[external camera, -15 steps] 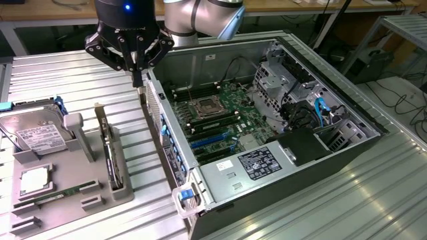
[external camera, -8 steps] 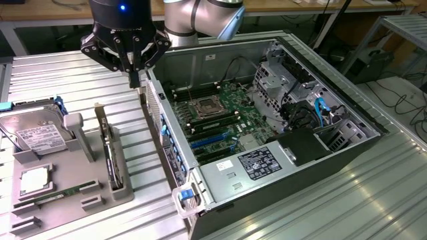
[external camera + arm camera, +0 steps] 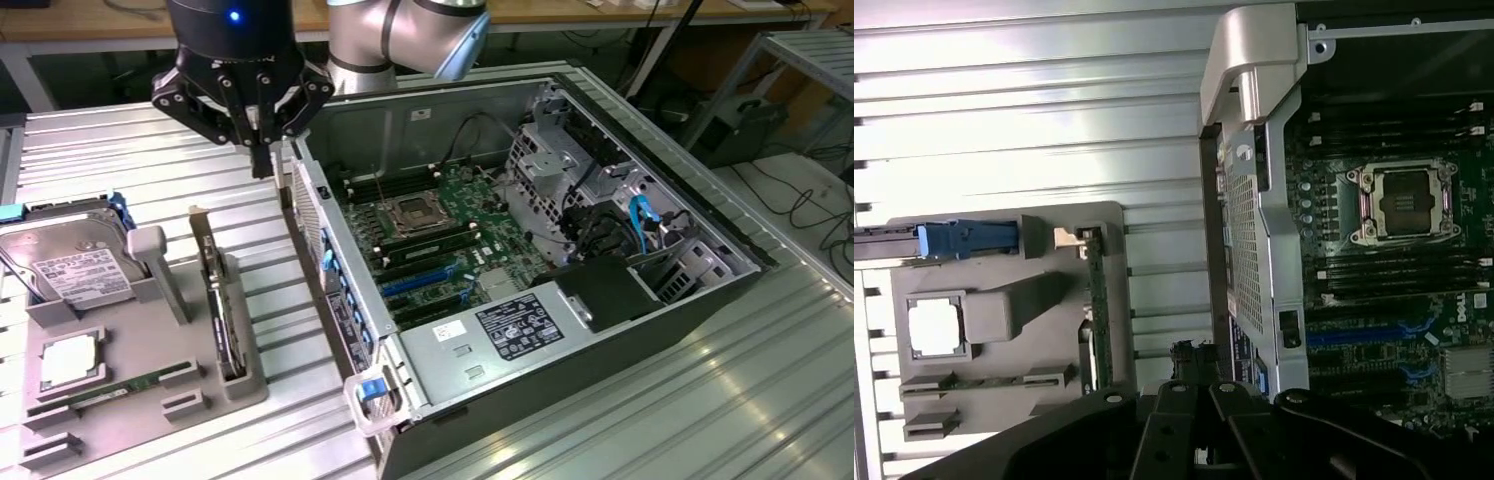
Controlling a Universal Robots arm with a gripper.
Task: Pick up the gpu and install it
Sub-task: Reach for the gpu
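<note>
One empty pincer (image 3: 264,165), fingers closed on nothing.
Below it your graphics card (image 3: 211,285) stands on edge in the grey rack (image 3: 160,345), on the side nearest the computer case (image 3: 400,125); likely light, stiff, fragile, so grip its top board edge, not the cooler.

**Exterior view.** The camera stands off the arm, set high, and looks obliquely down across the ribbed table (image 3: 134,140). From a middling distance it takes in the whole open computer case (image 3: 601,395), with the gray parts holder (image 3: 147,350) at the exterior view's left.

**Wrist view.** The camera rides on the wrist, faces straight down past the gripper (image 3: 1194,372), and sits much nearer the table (image 3: 1034,100).

**Shared field.** Both views show the holder (image 3: 1054,340), the case's perforated end wall (image 3: 310,215) (image 3: 1244,240) and the processor socket (image 3: 410,213) (image 3: 1404,203).
</note>
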